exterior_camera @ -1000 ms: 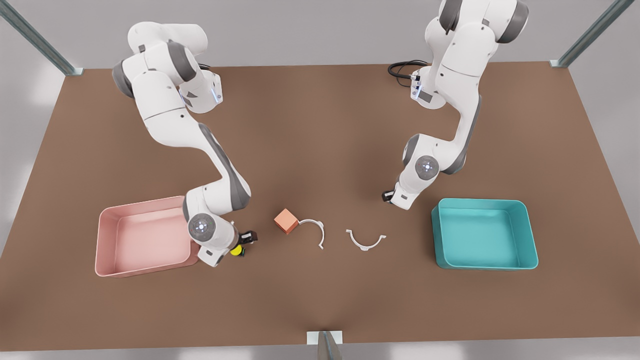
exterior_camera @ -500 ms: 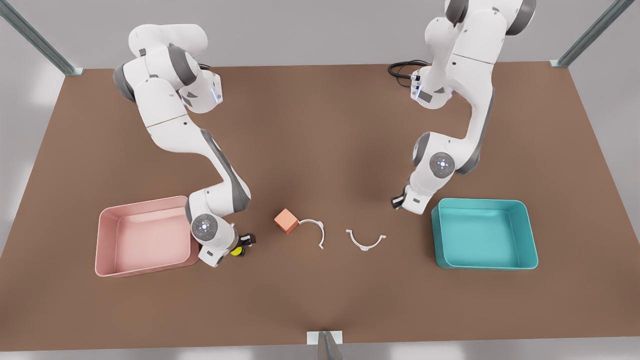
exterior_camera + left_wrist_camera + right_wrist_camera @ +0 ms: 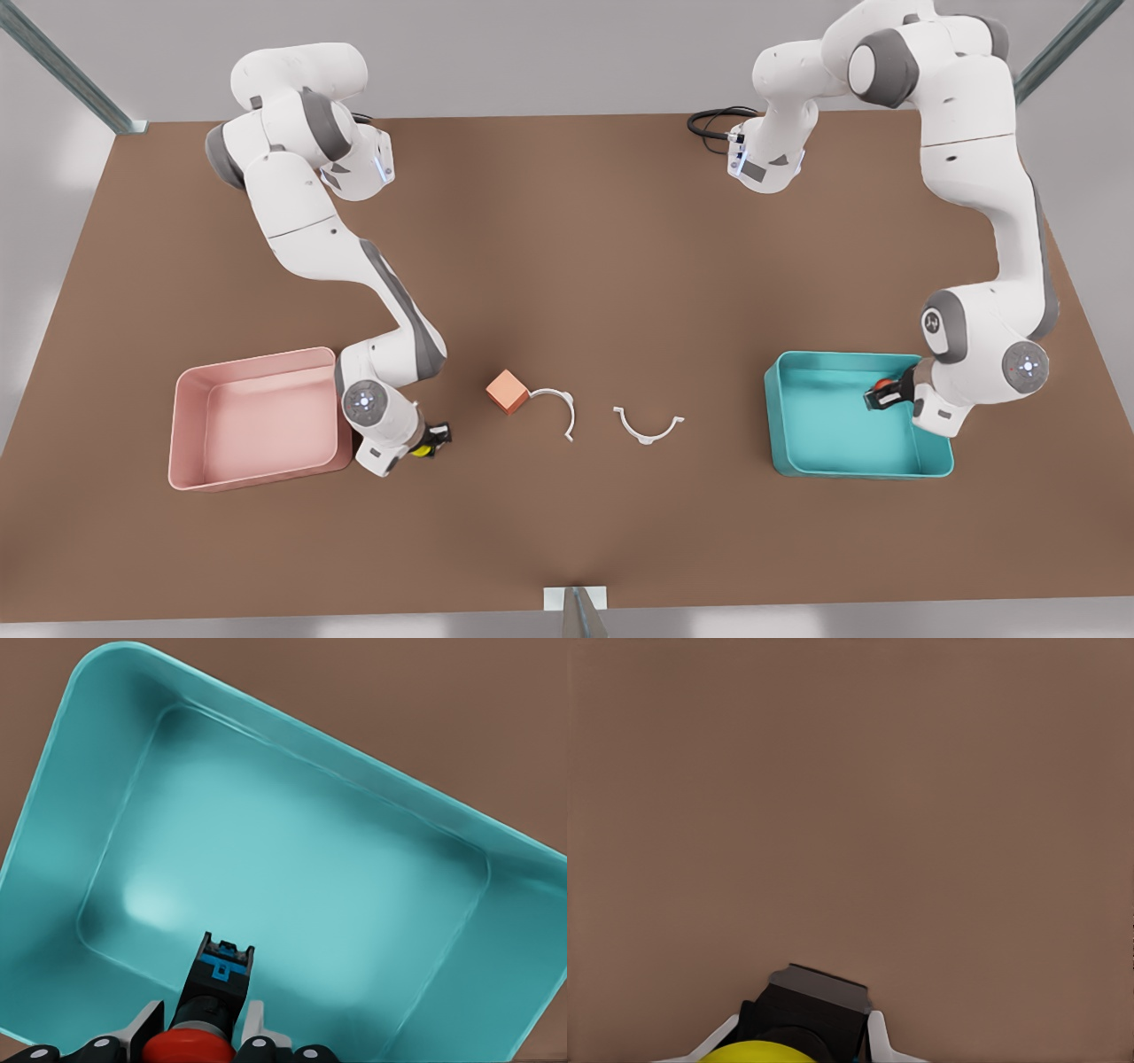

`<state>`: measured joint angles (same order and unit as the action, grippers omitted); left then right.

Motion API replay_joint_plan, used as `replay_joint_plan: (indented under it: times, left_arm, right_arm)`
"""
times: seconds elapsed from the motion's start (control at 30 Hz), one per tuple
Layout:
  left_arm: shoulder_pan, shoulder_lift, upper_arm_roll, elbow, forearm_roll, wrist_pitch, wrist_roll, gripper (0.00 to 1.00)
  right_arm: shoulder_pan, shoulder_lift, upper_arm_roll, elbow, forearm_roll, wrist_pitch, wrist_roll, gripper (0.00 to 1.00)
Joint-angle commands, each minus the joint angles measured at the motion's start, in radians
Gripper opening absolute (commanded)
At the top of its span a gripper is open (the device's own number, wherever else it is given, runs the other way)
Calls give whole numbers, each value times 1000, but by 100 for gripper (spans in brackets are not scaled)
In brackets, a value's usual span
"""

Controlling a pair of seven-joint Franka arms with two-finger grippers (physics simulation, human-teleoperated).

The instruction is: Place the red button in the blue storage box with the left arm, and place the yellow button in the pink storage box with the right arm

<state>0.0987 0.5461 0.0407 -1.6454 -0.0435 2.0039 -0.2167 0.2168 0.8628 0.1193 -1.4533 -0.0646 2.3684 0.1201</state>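
Observation:
My left gripper [image 3: 882,397] hangs over the blue storage box [image 3: 819,425] on the front view's right, near its right-hand wall. It is shut on the red button [image 3: 882,386]. The left wrist view has the red cap [image 3: 188,1048] pinched in the left gripper [image 3: 202,1029], with the box floor [image 3: 310,868] below. On the front view's left, my right gripper [image 3: 431,439] is shut on the yellow button [image 3: 419,449]. It stands just off the pink storage box [image 3: 257,425], beside the box's near right corner. The right wrist view shows the yellow cap [image 3: 757,1052] in the right gripper [image 3: 799,1038] over bare table.
A salmon-orange cube [image 3: 507,391] sits mid-table, touching one white curved clip [image 3: 560,409]. A second white clip [image 3: 648,430] lies to its right. A black cable [image 3: 709,120] lies at the back edge, and a metal post [image 3: 576,607] stands at the front edge.
The left arm swung from the table's middle out over the blue box, carrying the red button. The right gripper shifted slightly toward the table's near edge with the yellow button.

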Motion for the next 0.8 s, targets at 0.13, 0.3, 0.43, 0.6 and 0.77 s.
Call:
replay_joint_plan:
  times: [0.13,0.3,0.43,0.6,0.77]
  left_arm:
    - [-11,109,-1,6,7,-33,465,59]
    - [-13,107,-2,7,5,-33,465,99]
    - [-36,100,-4,33,2,-36,451,100]
    - [-79,-49,-5,85,-3,-42,212,100]
    - [-103,-261,-5,93,-1,-177,211,100]
  right_arm:
    - [-76,-183,2,2,-8,-159,-36,46]
    - [-227,-307,13,-21,-3,-331,-206,46]
    - [-339,-344,14,-113,-1,-330,-341,46]
    - [-476,-338,122,-219,-6,-272,-352,49]
    - [-491,-232,108,-210,-63,-170,-352,51]
